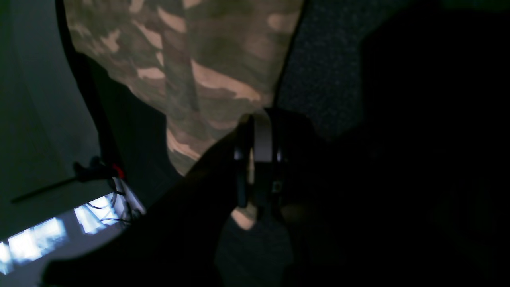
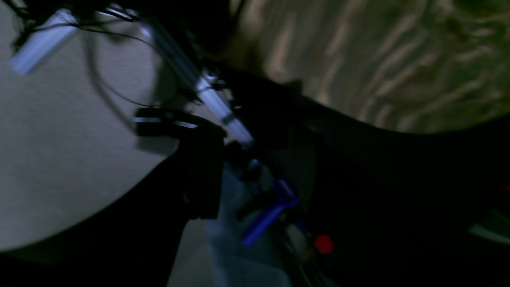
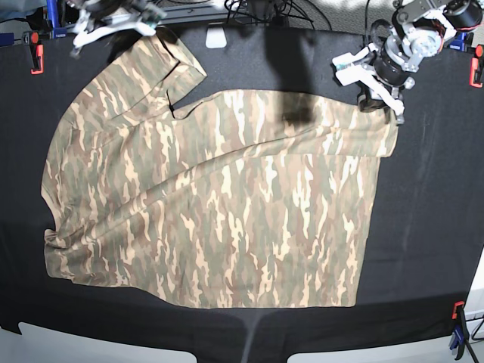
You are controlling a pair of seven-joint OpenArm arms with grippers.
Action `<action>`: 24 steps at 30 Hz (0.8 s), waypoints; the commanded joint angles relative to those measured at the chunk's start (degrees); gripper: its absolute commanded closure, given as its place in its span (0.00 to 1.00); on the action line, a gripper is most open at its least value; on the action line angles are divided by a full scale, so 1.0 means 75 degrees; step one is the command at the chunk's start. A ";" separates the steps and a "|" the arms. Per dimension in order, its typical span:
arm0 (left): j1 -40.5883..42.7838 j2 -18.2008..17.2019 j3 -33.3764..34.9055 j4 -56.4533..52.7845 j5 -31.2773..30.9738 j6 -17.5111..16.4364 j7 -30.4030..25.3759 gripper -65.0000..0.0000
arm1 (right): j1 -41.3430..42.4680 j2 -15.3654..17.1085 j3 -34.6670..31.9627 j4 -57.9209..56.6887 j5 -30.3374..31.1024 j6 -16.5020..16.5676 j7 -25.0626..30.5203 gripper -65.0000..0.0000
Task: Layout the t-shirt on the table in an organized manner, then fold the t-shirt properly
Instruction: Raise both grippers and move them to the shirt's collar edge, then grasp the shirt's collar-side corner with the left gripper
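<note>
The camouflage t-shirt (image 3: 219, 204) lies spread across the black table (image 3: 431, 227), with one sleeve folded at the far left. My left gripper (image 3: 380, 100) sits at the shirt's far right corner. In the left wrist view its fingers (image 1: 257, 159) are shut on a fold of the t-shirt (image 1: 191, 59), and pale cloth shows between them. My right gripper (image 3: 113, 26) hovers, blurred, over the far left edge just beyond the sleeve. In the right wrist view the right gripper (image 2: 259, 159) stands open with nothing between its fingers, and the t-shirt (image 2: 378, 59) lies ahead of it.
Red clamps (image 3: 35, 57) (image 3: 475, 68) grip the table's far edge on both sides, and a blue clamp (image 3: 459, 340) holds the near right corner. A white block (image 3: 215, 36) and cables lie at the far edge. Another blue clamp (image 2: 271, 211) shows under the right gripper.
</note>
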 commanded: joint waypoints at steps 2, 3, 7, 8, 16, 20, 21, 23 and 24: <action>-0.0032 -0.0114 -0.0023 0.0093 0.0338 0.0265 0.0204 1.00 | -0.0064 0.0052 0.0020 0.0119 -0.0058 -0.0047 0.0137 0.58; -0.0023 -0.0111 -0.0023 0.0119 0.0423 0.0341 0.0364 1.00 | -0.0064 0.0052 0.0017 0.0117 -0.0026 -0.0041 0.0149 0.58; -0.0020 -0.0111 -0.0023 0.0280 0.0478 0.0434 0.0976 1.00 | -0.0061 0.0052 0.0020 0.0117 -0.0029 -0.0032 0.0169 0.58; -0.0020 -0.0111 -0.0023 0.0291 0.0478 0.0434 0.1137 1.00 | -0.0064 0.0050 0.0020 0.0117 -0.0026 -0.0038 0.0169 0.58; -0.0017 -0.0472 -0.0023 0.0286 0.0472 0.0385 0.1988 0.71 | -0.0061 0.0052 0.0020 0.0117 -0.0026 -0.0041 0.0169 0.58; -0.0020 -0.0982 -0.0023 0.0271 0.0475 0.0102 0.1778 0.71 | -0.0061 0.0050 0.0020 0.0117 -0.0026 -0.0038 0.0166 0.58; -0.0023 -0.1137 -0.0023 0.0271 0.0475 0.0087 0.1641 0.71 | -0.0061 0.0050 0.0020 0.0117 -0.0026 -0.0038 0.0166 0.58; -0.0044 -0.1387 -0.0023 0.0271 0.0475 0.0090 0.1218 0.71 | -0.0061 0.0050 0.0020 0.0117 -0.0026 -0.0064 0.0166 0.58; -0.0047 -0.1469 -0.0023 0.0271 0.0478 0.0090 0.0979 0.71 | -0.0064 0.0050 0.0020 0.0117 -0.0026 -0.0087 0.0166 0.58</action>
